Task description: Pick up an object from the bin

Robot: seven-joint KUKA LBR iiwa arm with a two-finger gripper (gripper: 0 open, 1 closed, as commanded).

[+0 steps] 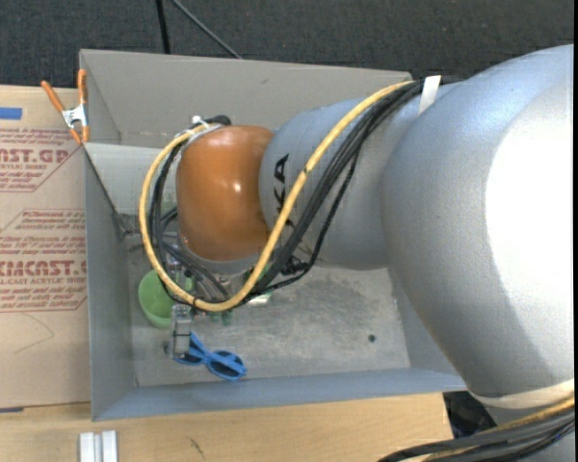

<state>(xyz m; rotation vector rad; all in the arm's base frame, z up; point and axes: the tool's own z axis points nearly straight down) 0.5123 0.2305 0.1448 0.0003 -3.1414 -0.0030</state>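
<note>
Hanging hand (181,340) — over blue loops (218,360), green lump (154,298)

The metal bin (347,306) looks matt, the orange cover (222,195) glossy and smooth.

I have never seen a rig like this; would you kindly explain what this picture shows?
One camera looks down into a grey metal bin. The big grey shape from the right is a robot arm; the orange dome and the cables are parts of it. Its end effector hangs low near the bin's lower left corner in the view, beside a round green thing and a blue looped thing. Whether it holds anything, I cannot tell.
</note>
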